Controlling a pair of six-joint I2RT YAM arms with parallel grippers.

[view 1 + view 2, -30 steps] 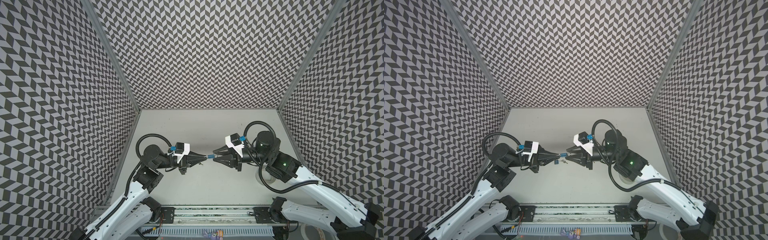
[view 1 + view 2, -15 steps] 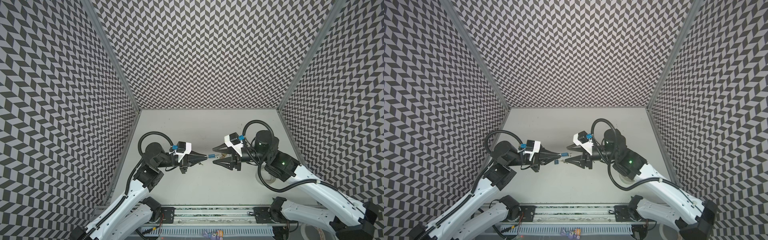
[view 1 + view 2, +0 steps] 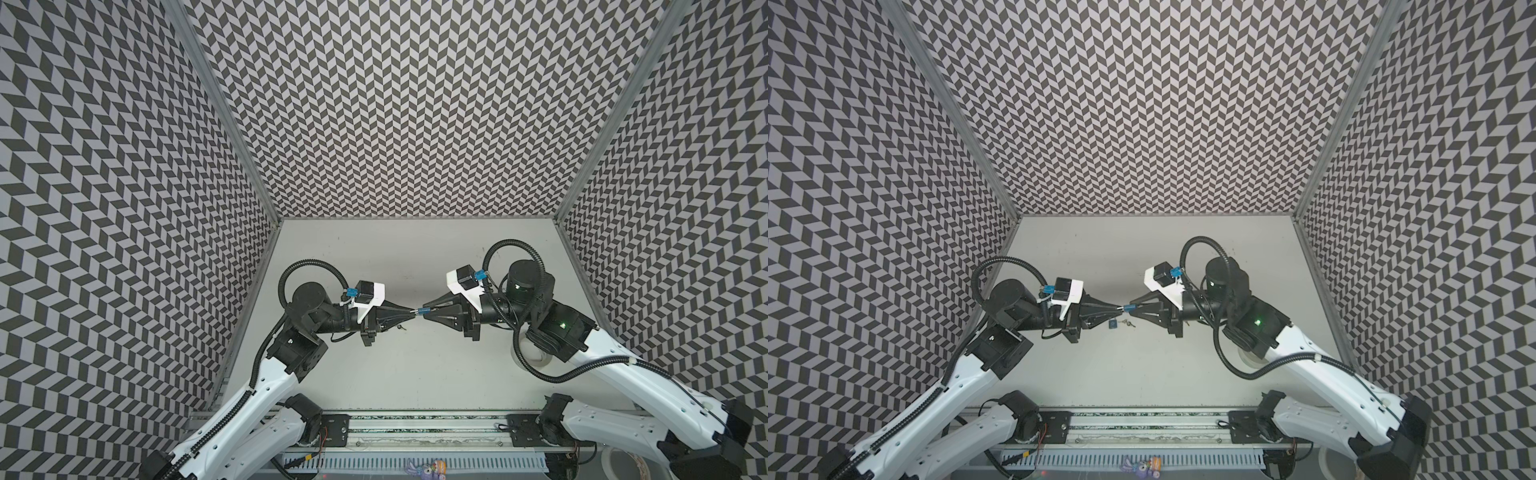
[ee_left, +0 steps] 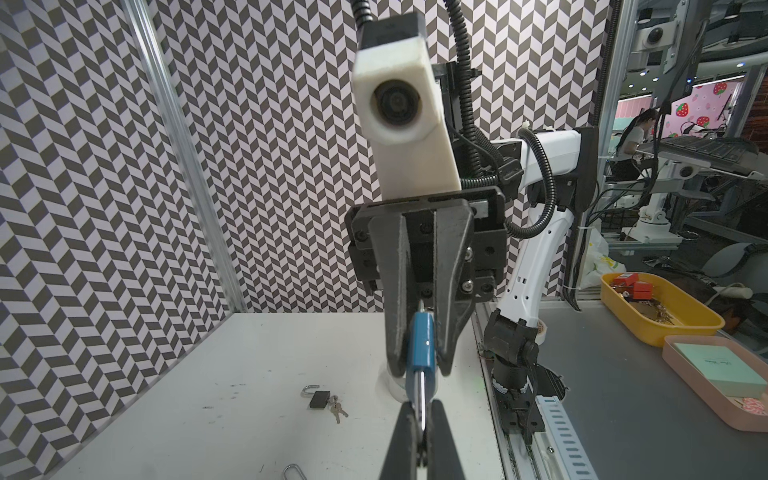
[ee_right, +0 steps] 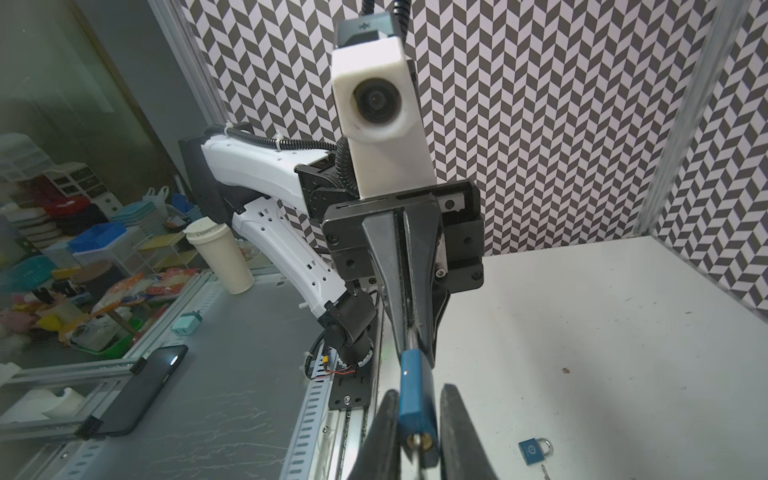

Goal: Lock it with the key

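Observation:
A small blue padlock hangs in the air over the middle of the table, between my two grippers, which meet tip to tip. My left gripper is shut on its silver shackle. My right gripper has its jaws closed in on the blue body from the opposite end. In the right wrist view a silver key stem sticks out of the brass keyhole, toward that gripper's palm.
A second small padlock lies on the white table below the grippers, with loose keys beside it. A white tape roll sits under the right arm. Patterned walls close three sides.
My right gripper's jaws spread wider half a second ago and have now closed in on the padlock body. The left gripper has kept its hold on the shackle.

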